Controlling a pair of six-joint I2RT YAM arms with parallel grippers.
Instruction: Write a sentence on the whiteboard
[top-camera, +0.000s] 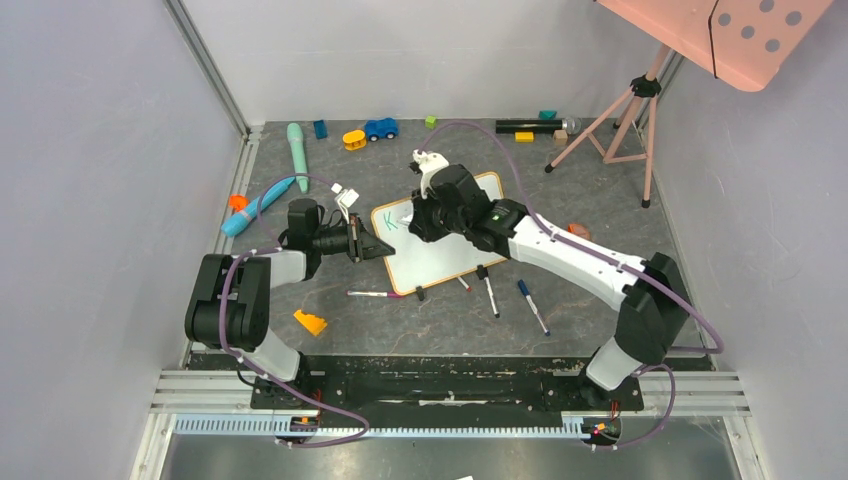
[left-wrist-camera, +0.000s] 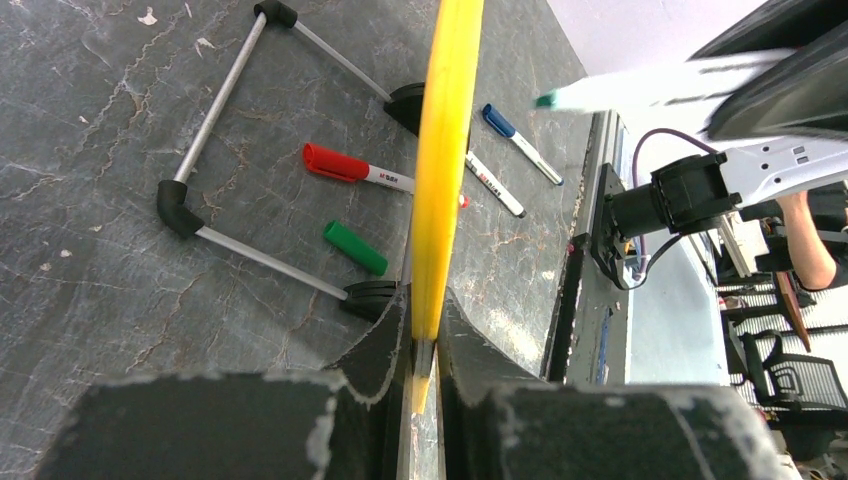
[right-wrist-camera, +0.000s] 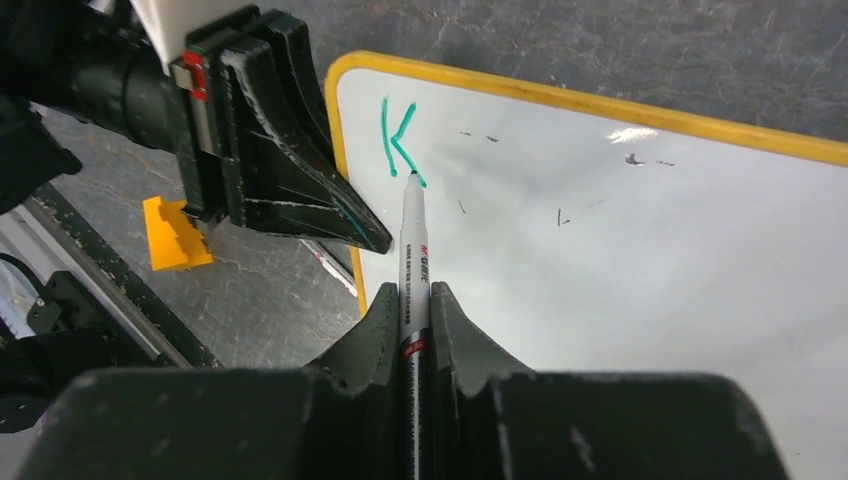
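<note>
Small white rectangular whiteboard (top-camera: 445, 250) with a thin orange-yellow frame, mid-counter between the two arms, two black clip feet (top-camera: 481, 271) at its near edge. Left gripper (left-wrist-camera: 425, 325) pressed together on the board's left frame edge. Right gripper (right-wrist-camera: 413, 310) pinching a white-barrelled green marker (right-wrist-camera: 412, 235), tip just off the board. The sentence (right-wrist-camera: 398, 140) is a single green "K" in the upper left corner – the left gripper's fingers sit just beside it.

On the dark grey counter (top-camera: 600, 200) by the board's near edge:
- red-capped marker (left-wrist-camera: 345, 168)
- loose green cap (left-wrist-camera: 355, 248)
- blue-capped marker (left-wrist-camera: 520, 142)

Orange wedge block (top-camera: 310, 322) near the left arm's base.

Far side – teal tube (top-camera: 297, 148), blue toy car (top-camera: 381, 128), pink tripod (top-camera: 620, 120).
</note>
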